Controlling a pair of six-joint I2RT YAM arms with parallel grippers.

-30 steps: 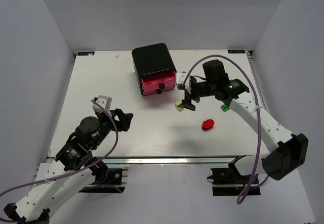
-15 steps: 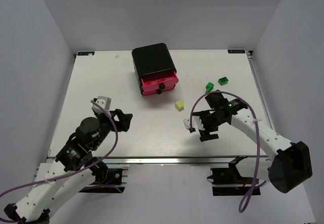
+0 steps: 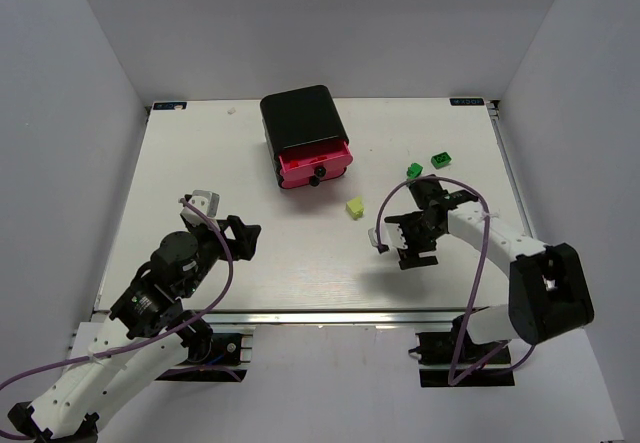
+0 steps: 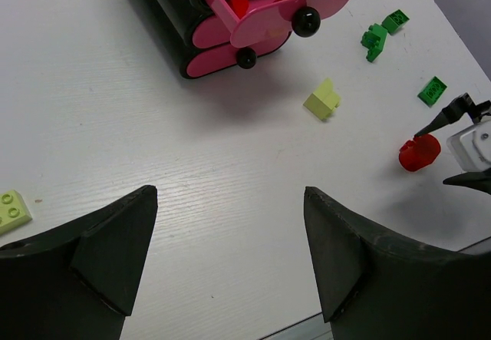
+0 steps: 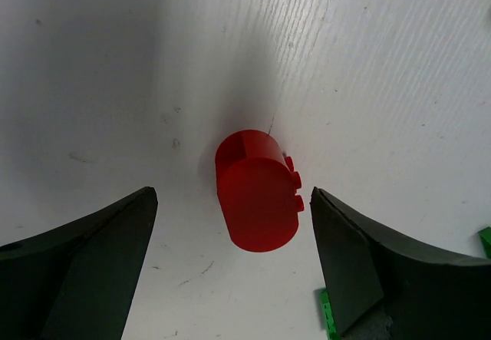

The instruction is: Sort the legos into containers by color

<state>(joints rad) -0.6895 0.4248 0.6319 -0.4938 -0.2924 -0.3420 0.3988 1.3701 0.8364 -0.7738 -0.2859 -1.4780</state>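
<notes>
Left arm (image 3: 110,355), right arm (image 3: 500,238): white link shells, black joint housings; purple cables (image 3: 437,179) are looped alongside. Fingers (image 4: 107,248): matte black, wedge-shaped, paired per wrist.

The tabletop (image 5: 100,56) is white and matt, with a fine straight grain and a few dark scuffs. The red lego (image 5: 257,202) is smooth, glossy plastic. The pink drawers (image 4: 261,27) are shiny plastic, and their black knobs (image 4: 305,21) show bright highlights. The fingers (image 5: 84,263) of the right end effector (image 5: 230,194) are matt black plastic.
</notes>
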